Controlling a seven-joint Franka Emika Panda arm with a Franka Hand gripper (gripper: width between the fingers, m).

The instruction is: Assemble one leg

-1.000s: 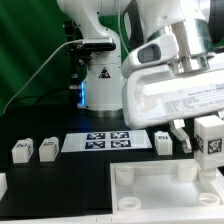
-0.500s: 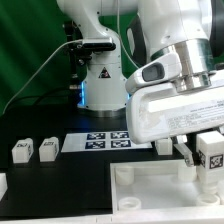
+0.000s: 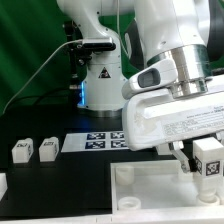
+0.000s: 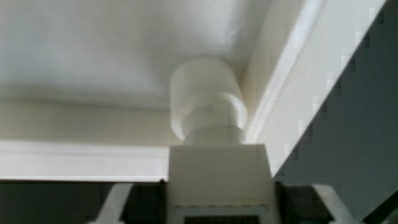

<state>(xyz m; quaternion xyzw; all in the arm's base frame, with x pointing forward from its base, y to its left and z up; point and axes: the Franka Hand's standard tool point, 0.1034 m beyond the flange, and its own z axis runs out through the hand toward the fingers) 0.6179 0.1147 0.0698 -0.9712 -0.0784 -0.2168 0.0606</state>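
The leg (image 3: 208,159) stands upright, its long axis vertical and its black-and-white marker face turned toward the exterior camera. It sits between the fingers of the gripper (image 3: 201,162), which is closed on its sides and holds it from above at the exterior view's right edge. Seen from the wrist, the leg (image 4: 221,178) lines up with a rounded corner post (image 4: 206,96) of the white tray part (image 3: 150,189); whether they touch is hard to tell. Well apart, toward the exterior view's left, two loose blocks (image 3: 20,151) (image 3: 46,149) stand beside the marker board (image 3: 93,142).
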